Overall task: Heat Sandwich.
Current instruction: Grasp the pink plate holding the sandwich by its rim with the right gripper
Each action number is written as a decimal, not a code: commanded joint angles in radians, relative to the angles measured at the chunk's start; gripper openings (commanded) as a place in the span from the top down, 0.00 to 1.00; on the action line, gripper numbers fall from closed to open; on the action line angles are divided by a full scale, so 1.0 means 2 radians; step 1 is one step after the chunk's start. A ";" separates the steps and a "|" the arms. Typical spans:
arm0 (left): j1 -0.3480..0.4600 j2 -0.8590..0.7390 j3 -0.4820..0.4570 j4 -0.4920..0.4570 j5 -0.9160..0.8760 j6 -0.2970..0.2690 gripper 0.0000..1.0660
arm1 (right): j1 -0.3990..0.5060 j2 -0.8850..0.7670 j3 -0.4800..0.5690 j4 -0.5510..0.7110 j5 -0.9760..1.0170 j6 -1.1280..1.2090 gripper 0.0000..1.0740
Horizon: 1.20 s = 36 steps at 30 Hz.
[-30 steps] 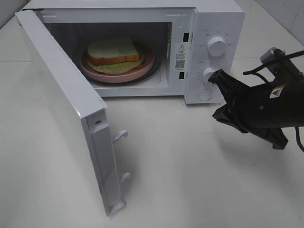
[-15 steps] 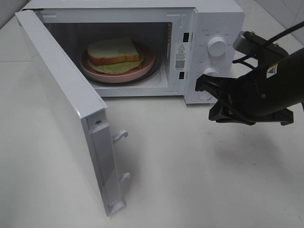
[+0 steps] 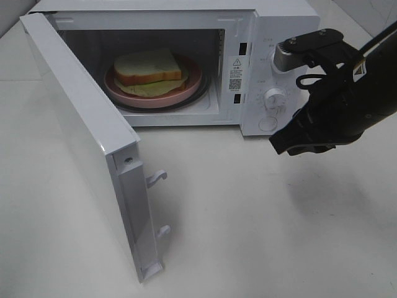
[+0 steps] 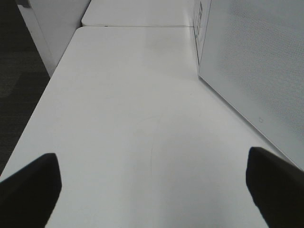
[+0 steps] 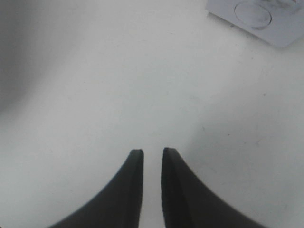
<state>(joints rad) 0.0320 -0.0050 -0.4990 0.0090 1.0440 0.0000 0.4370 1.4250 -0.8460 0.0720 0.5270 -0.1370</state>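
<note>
White laminate tabletop, plain, seen from the high camera.

Item 1. White box-shaped microwave oven, set toward 12 o'clock on the tabletop. Its white hinged door is swung fully open and runs from the cavity toward 7 o'clock. A control panel is carried on the 3 o'clock side of the cavity, with a white round lower dial and a round push button beneath it.

Item 2. Small sandwich of pale white bread with yellowish-green filling, found inside the open cavity at about 11 o'clock in the high view. It is laid flat on a round pink plate, which is wider than it.

Item 3. Black right gripper, held above the tabletop at 3 o'clock in the high view, just in front of the control panel. Its fingertips are kept nearly together with a slim gap showing between them; nothing is pinched.

Item 4. Black left gripper, seen only by its own wrist camera. Its fingertips are spread wide over bare tabletop beside the oven's outer wall; nothing is held.
</note>
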 commanded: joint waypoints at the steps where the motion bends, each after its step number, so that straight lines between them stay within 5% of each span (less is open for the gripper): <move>1: 0.001 -0.013 0.002 0.001 -0.005 0.000 0.06 | -0.004 -0.007 -0.004 -0.020 0.006 -0.071 0.83; 18: 0.001 -0.013 0.002 0.001 -0.005 0.000 0.06 | -0.004 -0.007 -0.004 -0.069 -0.015 -0.399 0.74; 25: 0.001 -0.013 0.002 0.001 -0.005 0.000 0.06 | -0.004 -0.007 -0.004 -0.105 -0.015 -0.453 0.57; 33: 0.001 -0.013 0.002 0.001 -0.005 0.000 0.06 | -0.002 -0.007 -0.004 -0.114 -0.006 -0.452 0.16; 36: 0.001 -0.013 0.002 0.001 -0.005 0.000 0.06 | -0.002 -0.007 -0.004 -0.114 -0.007 -0.452 0.11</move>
<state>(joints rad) 0.0320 -0.0050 -0.4990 0.0090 1.0440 0.0000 0.4370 1.4250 -0.8500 -0.1500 0.5010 -1.0260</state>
